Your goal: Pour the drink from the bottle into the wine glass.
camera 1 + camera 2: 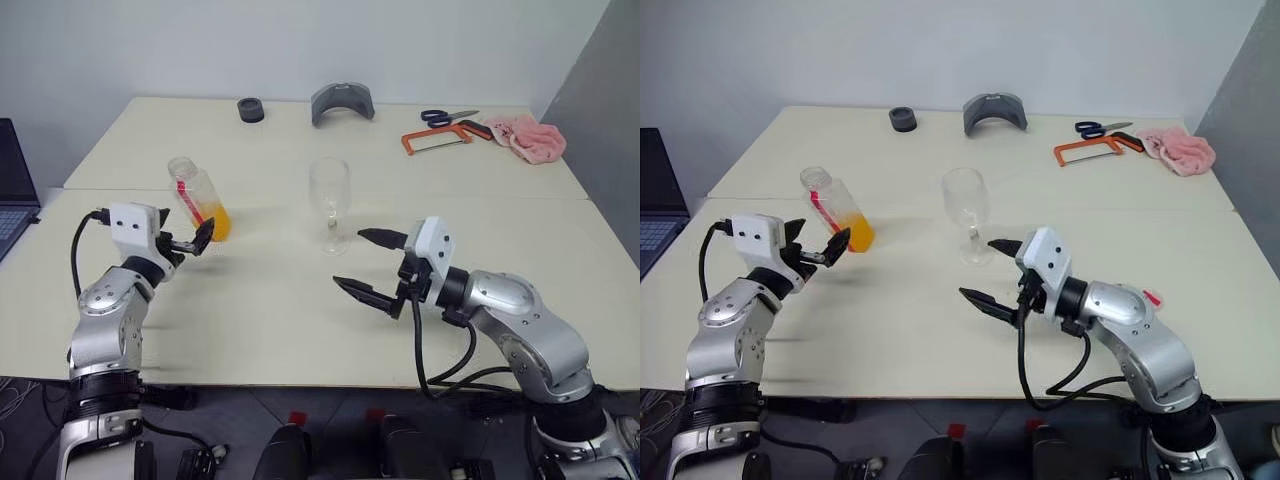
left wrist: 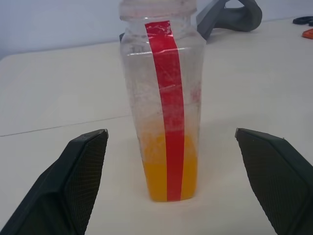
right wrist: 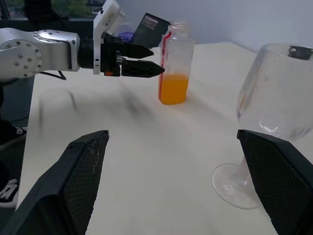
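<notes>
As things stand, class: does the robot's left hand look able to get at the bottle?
Probably yes. The left hand is open and aimed at the bottle, which stands upright between its two fingers' lines with bare table on both sides. Nothing lies between them; the wine glass stands well apart.

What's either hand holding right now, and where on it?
Nothing. The left hand is open, its fingers either side of the bottle but not touching. The right hand is open too, near the wine glass.
</notes>
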